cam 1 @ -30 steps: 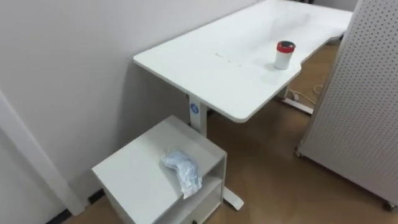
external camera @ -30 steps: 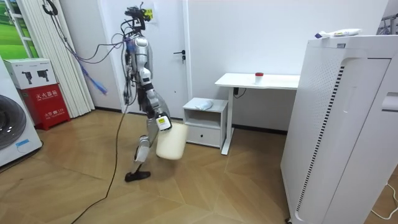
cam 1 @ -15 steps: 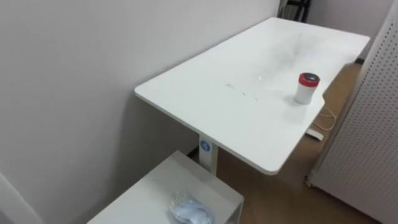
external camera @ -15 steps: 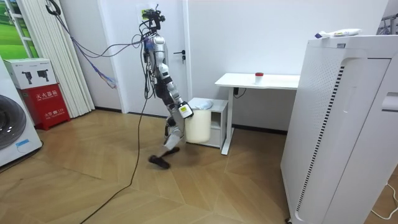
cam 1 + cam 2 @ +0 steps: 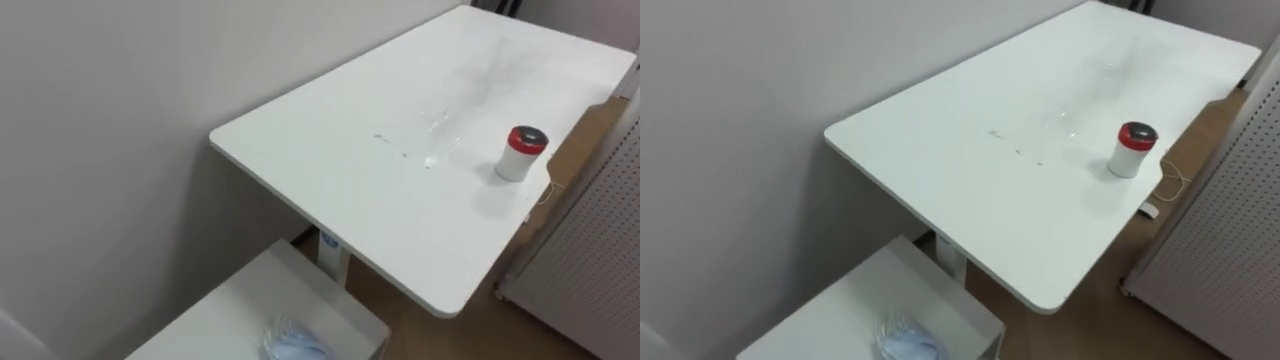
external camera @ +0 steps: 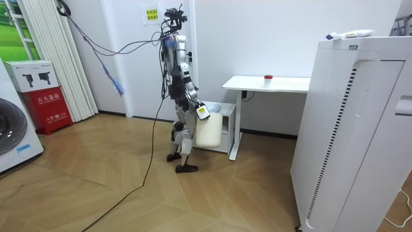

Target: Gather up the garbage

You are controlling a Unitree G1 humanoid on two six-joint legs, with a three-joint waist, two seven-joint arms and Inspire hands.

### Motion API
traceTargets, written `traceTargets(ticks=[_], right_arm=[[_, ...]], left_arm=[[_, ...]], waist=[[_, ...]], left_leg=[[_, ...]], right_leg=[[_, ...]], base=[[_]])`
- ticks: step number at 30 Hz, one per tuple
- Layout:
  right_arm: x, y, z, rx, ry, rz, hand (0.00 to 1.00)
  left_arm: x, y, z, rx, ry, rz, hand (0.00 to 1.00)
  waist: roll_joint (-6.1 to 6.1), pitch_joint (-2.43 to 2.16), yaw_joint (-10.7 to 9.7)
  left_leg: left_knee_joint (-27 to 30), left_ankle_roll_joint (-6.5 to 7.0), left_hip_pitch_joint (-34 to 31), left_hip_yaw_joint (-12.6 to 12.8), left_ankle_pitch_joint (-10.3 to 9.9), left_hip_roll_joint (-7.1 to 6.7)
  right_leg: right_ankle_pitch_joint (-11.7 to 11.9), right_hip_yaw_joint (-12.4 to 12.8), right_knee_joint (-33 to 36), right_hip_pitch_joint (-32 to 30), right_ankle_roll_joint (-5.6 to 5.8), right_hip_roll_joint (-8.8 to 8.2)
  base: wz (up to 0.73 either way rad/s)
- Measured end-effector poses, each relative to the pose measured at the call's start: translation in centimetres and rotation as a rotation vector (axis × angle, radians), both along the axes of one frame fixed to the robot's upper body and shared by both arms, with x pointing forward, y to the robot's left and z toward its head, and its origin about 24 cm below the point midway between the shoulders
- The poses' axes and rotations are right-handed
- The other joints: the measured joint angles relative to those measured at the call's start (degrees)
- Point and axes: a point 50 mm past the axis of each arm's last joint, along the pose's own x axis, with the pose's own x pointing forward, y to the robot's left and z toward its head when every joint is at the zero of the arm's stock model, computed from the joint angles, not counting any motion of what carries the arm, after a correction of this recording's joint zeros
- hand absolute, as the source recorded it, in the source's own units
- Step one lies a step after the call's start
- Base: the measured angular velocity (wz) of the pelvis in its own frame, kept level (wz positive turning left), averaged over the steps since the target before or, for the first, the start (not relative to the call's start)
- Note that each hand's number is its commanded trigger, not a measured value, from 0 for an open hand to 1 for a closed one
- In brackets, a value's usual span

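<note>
Okay, in the room view a washer [image 6: 11, 138] and a red box [image 6: 46, 108] are sitting well off to the room view's left of the hand, near the curtains. The robot is standing on the wood floor, facing the room view's right, close up against a low white cabinet [image 6: 228, 129]. Its right hand [image 6: 201, 111] is hanging at hip height and holding a cream bin [image 6: 208, 131] by the top. The bin is dangling straight below the hand, in front of the cabinet's face.

The garbage [image 5: 290, 343], a crumpled bluish-white wad, is lying on the cabinet top just past the hand. In the eye views it is showing at the bottom edge, partly cut off, near the cabinet's front corner and not touching anything else.

A white desk [image 5: 380, 180] is standing further to the right of the hand and higher than it, with its back edge running along the wall [image 5: 100, 150]. A small white cup with a red lid [image 5: 521, 153] is standing upright on the desk near its front edge, well apart from the hand and the garbage. A perforated white panel [image 5: 600, 260] is standing beside the desk's right end. A tall white unit [image 6: 360, 129] is standing farthest from the hand, on the room view's right.
</note>
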Motion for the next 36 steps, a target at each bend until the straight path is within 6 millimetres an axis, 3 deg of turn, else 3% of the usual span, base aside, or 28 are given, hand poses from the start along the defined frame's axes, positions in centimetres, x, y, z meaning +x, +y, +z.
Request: traceTargets(ticks=[6, 11, 15, 19, 24, 28, 32, 36], right_arm=[[1.1, 0.2, 0.2, 0.023, -0.032, 0.021, 1.0], [3.3, 0.5, 0.6, 0.013, -0.08, 0.081, 1.0], [4.9, 0.5, 1.1, -0.015, -0.116, 0.126, 1.0], [6.0, 0.6, 1.3, -0.038, -0.136, 0.131, 1.0], [7.5, 0.5, 1.9, -0.052, -0.189, 0.127, 1.0], [8.3, 0.4, 2.3, -0.058, -0.22, 0.089, 1.0], [9.1, 0.3, 2.6, -0.063, -0.238, 0.077, 1.0], [9.7, 0.3, 2.9, -0.061, -0.265, 0.058, 1.0]], left_arm=[[3.0, -0.7, 2.0, 0.046, -0.153, -0.042, 0.0], [5.7, -2.2, 2.7, 0.07, -0.192, -0.139, 0.0], [8.0, -3.7, 3.7, 0.101, -0.232, -0.245, 0.0], [8.6, -4.0, 3.9, 0.124, -0.24, -0.274, 0.0], [9.8, -4.6, 4.2, 0.146, -0.234, -0.307, 0.0], [10.8, -4.7, 4.9, 0.152, -0.262, -0.303, 0.0], [11.3, -5.3, 5.2, 0.137, -0.278, -0.293, 0.0], [12.3, -5.6, 5.7, 0.132, -0.292, -0.279, 0.0]], waist=[[-0.15, 0.07, -1.95], [-0.2, 0.71, -3.31], [0.9, 1.49, -4.52], [1.55, 1.83, -6.11], [2.39, 2.76, -8.34], [2.42, 2.93, -9.15], [2.83, 3.41, -10.12], [2.85, 3.45, -11.2]], left_leg=[[-0.6, -0.01, -1.36, 0.78, 0.0, 0.06], [2.22, 0.0, -6.09, 1.34, 0.0, 0.07], [5.23, 0.01, -11.57, 1.59, 0.0, 0.54], [7.37, 0.01, -15.09, 2.09, -0.01, 1.08], [9.61, 0.06, -18.96, 3.36, -0.06, 1.7], [11.47, -0.04, -23.15, 3.95, -0.49, 2.44], [13.63, -0.24, -26.18, 4.6, -0.52, 3.42], [16.28, -0.43, -30.25, 4.69, -0.7, 4.05]], right_leg=[[-0.03, 0.97, 0.84, -2.33, -0.14, 0.13], [-0.06, 1.02, 3.44, -7.28, -0.41, -0.61], [0.58, 0.91, 4.84, -11.95, -1.04, -0.73], [0.59, 1.17, 6.98, -15.62, -1.58, -0.72], [0.6, 2.38, 10.42, -20.59, -2.51, -0.79], [0.84, 2.51, 13.12, -25.41, -3.5, -0.82], [1.39, 2.57, 14.29, -28.38, -4.53, -0.72], [1.12, 2.59, 16.27, -32.46, -5.35, -0.74]], base=[[-0.11], [-0.04], [0.0], [-0.04], [-0.1], [-0.07], [-0.12], [-0.02]])
